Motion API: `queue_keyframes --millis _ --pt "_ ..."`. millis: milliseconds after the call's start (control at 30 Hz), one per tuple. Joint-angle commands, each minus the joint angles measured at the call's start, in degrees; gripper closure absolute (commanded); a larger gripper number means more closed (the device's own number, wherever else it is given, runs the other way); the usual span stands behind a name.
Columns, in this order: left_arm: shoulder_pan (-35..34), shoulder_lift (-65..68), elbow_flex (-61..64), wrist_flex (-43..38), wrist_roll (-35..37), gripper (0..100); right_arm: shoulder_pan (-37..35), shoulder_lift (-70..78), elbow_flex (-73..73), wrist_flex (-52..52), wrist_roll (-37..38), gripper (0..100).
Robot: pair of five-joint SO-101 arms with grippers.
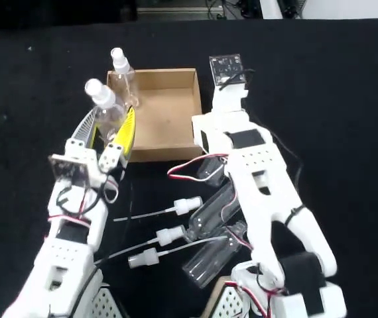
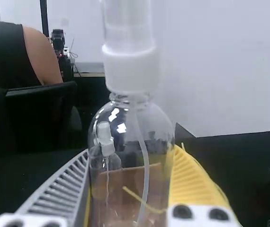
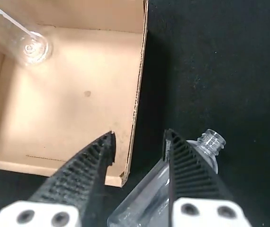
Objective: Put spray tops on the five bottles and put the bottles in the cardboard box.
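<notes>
A clear bottle (image 1: 107, 109) with a white spray top is held upright in my left gripper (image 1: 113, 114), at the cardboard box's (image 1: 169, 142) front left corner. The left wrist view shows the grey and yellow fingers (image 2: 192, 184) shut on this bottle (image 2: 130, 156). A second topped bottle (image 1: 123, 74) stands in the box's back left corner. My right gripper (image 3: 137, 142) hangs open over the box's (image 3: 68, 113) front right corner, with an uncapped bottle (image 3: 206, 146) lying below it. Two more uncapped bottles (image 1: 212, 212) (image 1: 212, 260) lie on the mat beside three loose spray tops (image 1: 186, 205) (image 1: 169, 235) (image 1: 142, 258).
The black mat (image 1: 335, 119) is bare to the right of and behind the box. The right arm (image 1: 255, 172) stretches over the lying bottles. Both arm bases stand at the front edge.
</notes>
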Motion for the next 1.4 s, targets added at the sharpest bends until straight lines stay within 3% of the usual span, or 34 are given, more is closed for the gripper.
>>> queue_keyframes --millis 0,133,300,433,633,933,1367 --pt "-0.57 15.65 -8.13 -12.75 0.35 97 2.64 -5.05 -0.04 0.26 -0.18 84.3" --pt "-0.57 28.75 -10.51 -24.35 0.35 97 8.09 -5.41 -0.04 0.0 -0.18 84.3" --pt "-0.22 44.13 -15.52 -32.0 0.35 97 12.4 -5.32 -0.04 -1.85 -0.53 84.3" --pt "-0.4 54.33 -18.15 -40.97 0.35 97 14.15 -5.23 1.01 -3.87 -0.53 84.3" --pt "-0.66 66.55 -22.73 -47.3 0.26 97 13.98 -5.23 4.88 -9.58 -0.35 84.3" --pt "-0.75 79.82 -28.0 -55.3 -0.09 97 14.15 -5.23 5.05 -10.02 -0.44 84.3" --pt "-3.03 83.96 -30.37 -55.12 -0.09 97 14.24 -5.23 5.23 -10.11 -0.18 84.3"
